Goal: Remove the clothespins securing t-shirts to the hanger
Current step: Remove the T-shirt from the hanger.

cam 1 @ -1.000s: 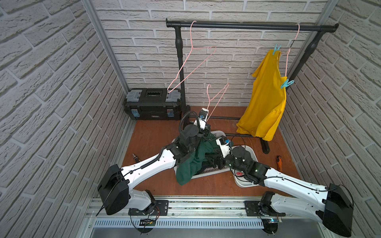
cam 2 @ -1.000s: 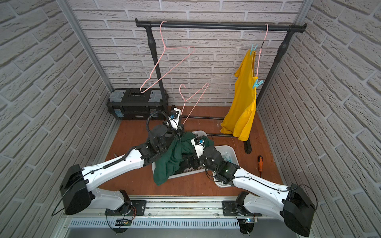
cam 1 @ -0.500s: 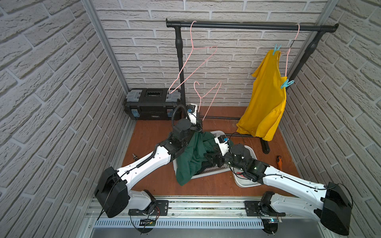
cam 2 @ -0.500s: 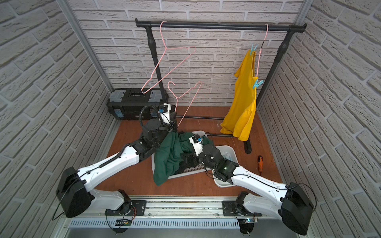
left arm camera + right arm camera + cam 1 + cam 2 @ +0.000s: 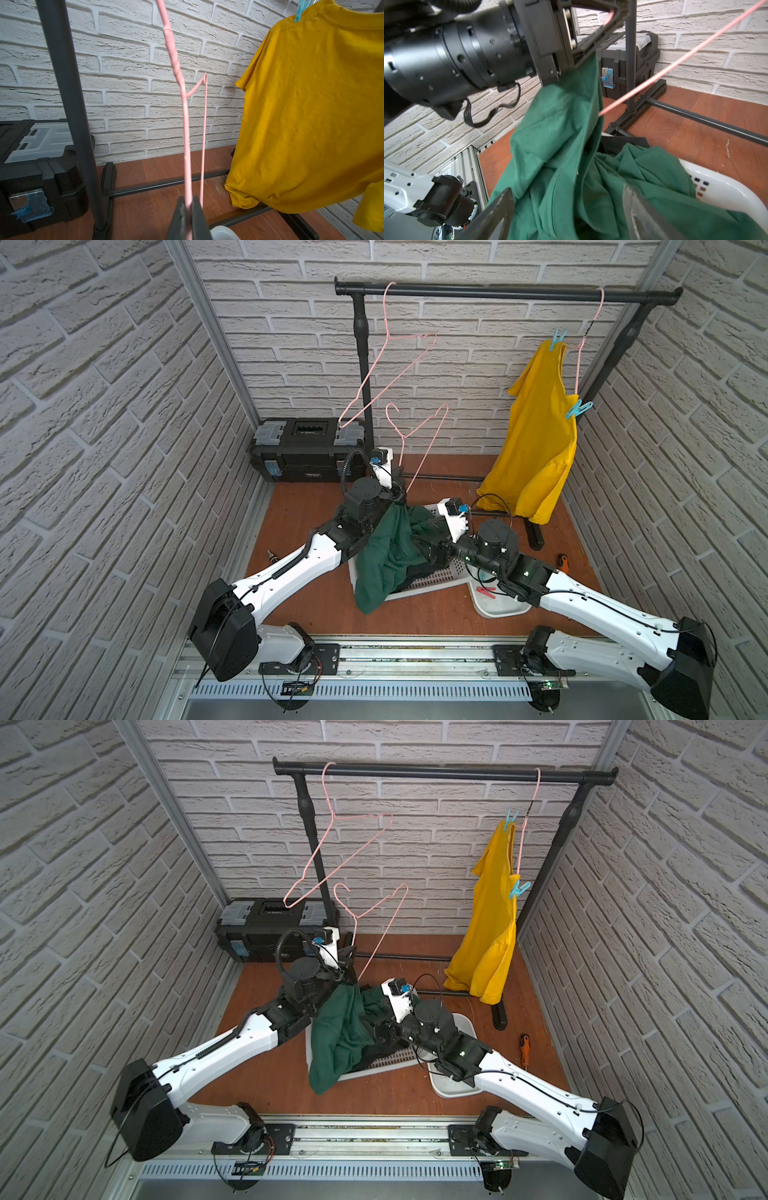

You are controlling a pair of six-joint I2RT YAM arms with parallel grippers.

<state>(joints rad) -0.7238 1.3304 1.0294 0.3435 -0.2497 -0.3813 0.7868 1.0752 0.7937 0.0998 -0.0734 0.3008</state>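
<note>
My left gripper (image 5: 398, 489) (image 5: 188, 204) is shut on a shoulder wire of a pink hanger (image 5: 415, 435) (image 5: 185, 116) and holds it upright above the floor. A dark green t-shirt (image 5: 386, 547) (image 5: 556, 128) hangs from that spot down into a white basket (image 5: 440, 576). What fastens it there is hidden. My right gripper (image 5: 432, 549) (image 5: 566, 188) is open, with its fingers on either side of the green folds. A yellow t-shirt (image 5: 536, 448) hangs on another pink hanger, pinned by two teal clothespins (image 5: 557, 339) (image 5: 578, 408). A red clothespin (image 5: 484, 592) lies in a white tray (image 5: 498, 610).
The black rail (image 5: 498, 292) carries an empty pink hanger (image 5: 390, 348) at its left end. A black toolbox (image 5: 307, 448) stands by the back wall. An orange-handled screwdriver (image 5: 562, 561) lies on the floor at the right. Black cloth (image 5: 623, 143) lies in the basket under the green t-shirt.
My left gripper has carried the hanger to the left and back, drawing the green t-shirt's upper edge with it. The right gripper has stayed open at the green cloth.
</note>
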